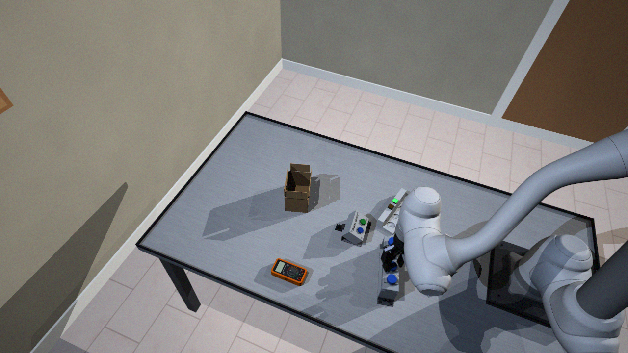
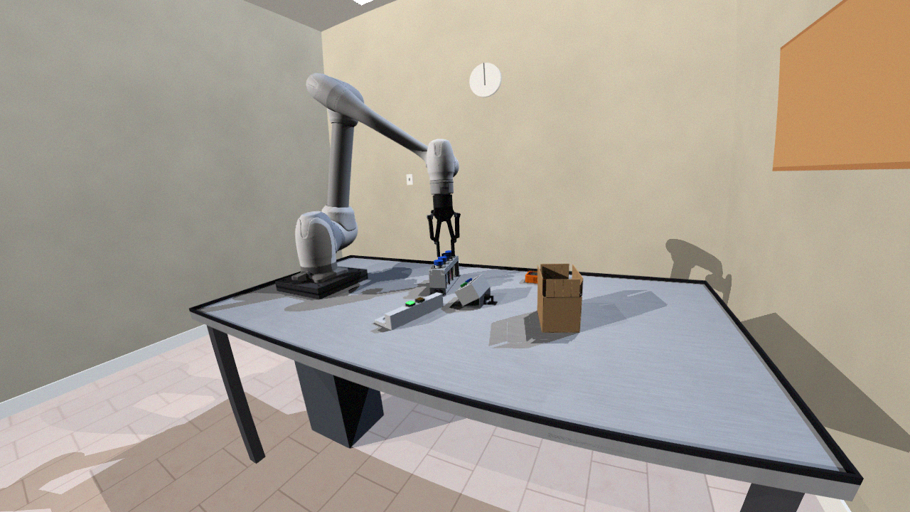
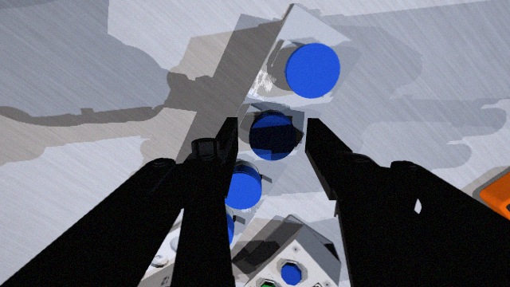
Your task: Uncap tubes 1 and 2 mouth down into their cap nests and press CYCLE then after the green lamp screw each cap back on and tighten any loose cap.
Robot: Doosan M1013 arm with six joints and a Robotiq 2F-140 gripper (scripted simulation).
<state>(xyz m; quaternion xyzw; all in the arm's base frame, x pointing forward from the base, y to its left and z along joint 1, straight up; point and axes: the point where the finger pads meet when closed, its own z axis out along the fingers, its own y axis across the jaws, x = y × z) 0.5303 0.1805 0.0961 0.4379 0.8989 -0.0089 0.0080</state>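
The decapping station (image 1: 389,276) holds four tubes, each with a blue cap on. In the wrist view the caps run in a line from the top cap (image 3: 312,70) down toward the key housing (image 3: 291,255). My gripper (image 3: 272,135) is open. Its fingers stand on either side of the second cap (image 3: 272,135), with a gap on each side and no contact. In the exterior view the gripper (image 2: 443,244) hangs straight down just above the tubes (image 2: 444,262). The cap tray (image 1: 392,211) shows a lit green lamp (image 1: 395,200). The blue key (image 3: 291,274) sits in the housing.
The key housing (image 1: 356,226) stands just beside the station, and the cap tray lies behind it. An orange multimeter (image 1: 288,271) lies near the front edge. An open cardboard box (image 1: 298,187) stands farther off. The arm's base plate (image 1: 513,281) is at the right.
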